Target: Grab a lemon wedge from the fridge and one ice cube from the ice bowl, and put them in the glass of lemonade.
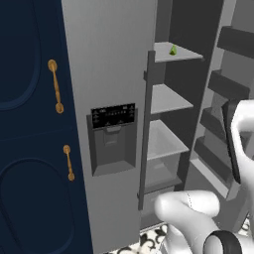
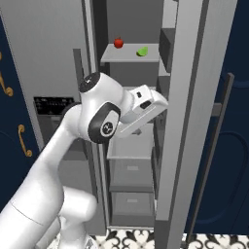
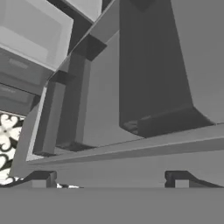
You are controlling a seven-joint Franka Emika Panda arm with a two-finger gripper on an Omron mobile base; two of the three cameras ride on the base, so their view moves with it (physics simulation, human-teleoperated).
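The grey fridge (image 1: 109, 74) stands with its left door shut and its right door (image 2: 190, 97) swung open. On the top inner shelf lies the lemon wedge (image 1: 173, 50), small and yellow-green, also seen as the lemon wedge (image 2: 142, 51) from the right. My hand (image 2: 147, 104) is well below that shelf, at mid height, pointing towards the open door's inner side. My gripper (image 3: 111, 179) is open, its dark fingertips (image 3: 43, 178) wide apart with nothing between them, facing the door's bins (image 3: 153, 87). The ice bowl and the glass of lemonade are out of view.
A small red fruit (image 2: 118, 43) sits on the top shelf left of the wedge. Lower shelves (image 1: 166, 99) and drawers (image 2: 131, 170) fill the fridge. Navy cabinets with brass handles (image 1: 55, 87) flank the left side. The dispenser panel (image 1: 113, 134) is in the shut door. Patterned floor tiles (image 3: 6, 135) lie below.
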